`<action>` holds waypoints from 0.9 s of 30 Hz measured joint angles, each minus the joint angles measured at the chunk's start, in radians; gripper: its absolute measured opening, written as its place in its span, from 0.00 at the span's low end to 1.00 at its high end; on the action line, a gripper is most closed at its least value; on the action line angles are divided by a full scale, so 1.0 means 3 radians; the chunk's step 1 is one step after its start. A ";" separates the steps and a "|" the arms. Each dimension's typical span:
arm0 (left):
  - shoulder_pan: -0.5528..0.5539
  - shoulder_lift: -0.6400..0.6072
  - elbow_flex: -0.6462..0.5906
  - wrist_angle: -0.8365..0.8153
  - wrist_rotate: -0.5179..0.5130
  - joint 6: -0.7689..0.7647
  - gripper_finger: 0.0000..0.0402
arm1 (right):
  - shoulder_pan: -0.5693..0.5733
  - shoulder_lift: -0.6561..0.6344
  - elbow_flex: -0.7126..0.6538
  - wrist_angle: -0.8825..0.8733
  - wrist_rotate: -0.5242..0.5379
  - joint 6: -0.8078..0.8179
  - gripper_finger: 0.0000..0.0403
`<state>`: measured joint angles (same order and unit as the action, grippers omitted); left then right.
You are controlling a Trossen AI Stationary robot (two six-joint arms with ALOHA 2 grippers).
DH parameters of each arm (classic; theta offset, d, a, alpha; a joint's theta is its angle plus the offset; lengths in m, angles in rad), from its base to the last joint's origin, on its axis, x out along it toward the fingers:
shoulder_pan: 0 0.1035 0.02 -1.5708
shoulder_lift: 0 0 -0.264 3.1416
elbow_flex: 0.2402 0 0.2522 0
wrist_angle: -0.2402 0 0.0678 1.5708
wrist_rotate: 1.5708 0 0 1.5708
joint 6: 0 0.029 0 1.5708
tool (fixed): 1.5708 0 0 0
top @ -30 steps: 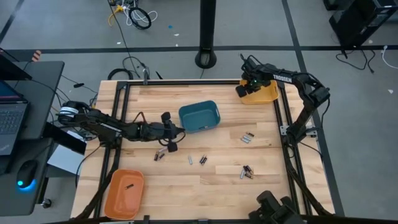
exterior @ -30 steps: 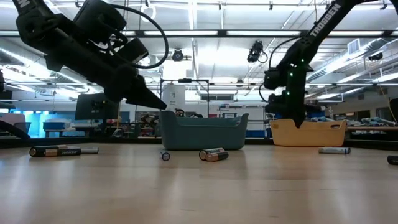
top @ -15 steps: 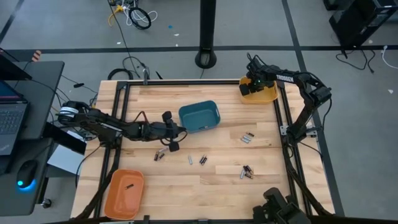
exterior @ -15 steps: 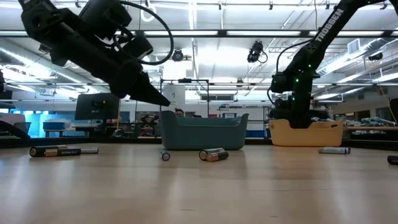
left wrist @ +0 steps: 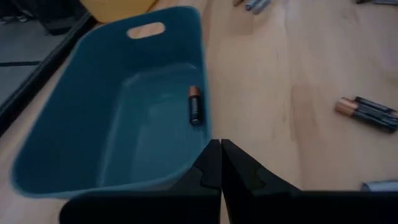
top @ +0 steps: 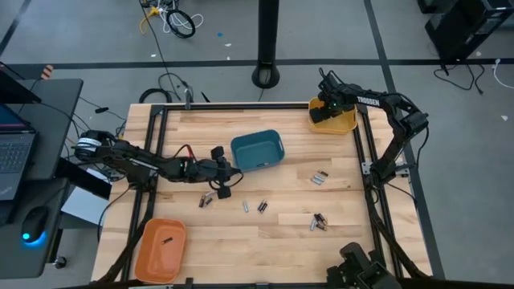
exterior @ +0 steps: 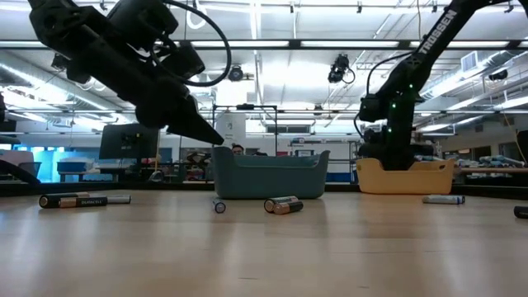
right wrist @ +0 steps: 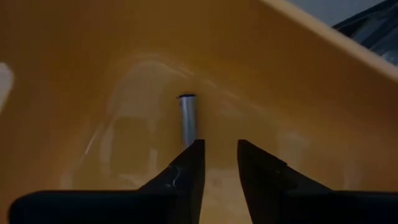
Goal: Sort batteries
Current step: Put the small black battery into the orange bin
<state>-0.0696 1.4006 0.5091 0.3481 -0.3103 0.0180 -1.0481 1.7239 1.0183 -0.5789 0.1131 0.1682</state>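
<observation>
Wooden table (top: 265, 241) spans the workspace, a concrete floor around it. Largest items on it: teal bin (top: 258, 150) near centre, yellow bin (top: 344, 122) at the far right corner, orange tray (top: 161, 247) at the near left corner with one dark cell in it. My left gripper (top: 226, 186) hovers just beside the teal bin's near edge, fingers pressed together, nothing between them. One copper-topped battery (left wrist: 194, 104) lies inside the teal bin. My right gripper (right wrist: 216, 163) hangs over the yellow bin, jaws narrowly parted and gripping nothing; a silvery battery (right wrist: 187, 120) lies on the bin floor just ahead of them. Loose batteries (top: 320, 177) lie scattered on the table in small clusters.
</observation>
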 joint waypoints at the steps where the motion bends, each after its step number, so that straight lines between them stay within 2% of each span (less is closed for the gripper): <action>1: 0.0000 0.0000 0.0000 -0.0001 0.0059 0.0002 0.01 | 0.0001 -0.0022 0.0000 0.0000 0.0000 -0.0027 0.26; 9: 0.0014 0.0000 0.0000 -0.0023 0.0085 0.0043 0.01 | 0.0026 -0.0399 0.0002 -0.0057 0.0005 -0.0131 0.22; 20: 0.0141 0.0000 0.0000 -0.0089 -0.0106 0.0077 0.01 | 0.0291 -0.1164 0.0003 -0.0101 -0.0001 -0.0199 0.05; 27: 0.0172 0.0000 0.0000 -0.0096 -0.0385 0.0094 0.01 | 0.0585 -0.1548 0.0004 -0.0304 -0.0006 -0.0226 0.07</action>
<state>-0.0181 1.4006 0.5091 0.3192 -0.4259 0.0463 -0.8725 1.2595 1.0195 -0.6701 0.1112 0.1005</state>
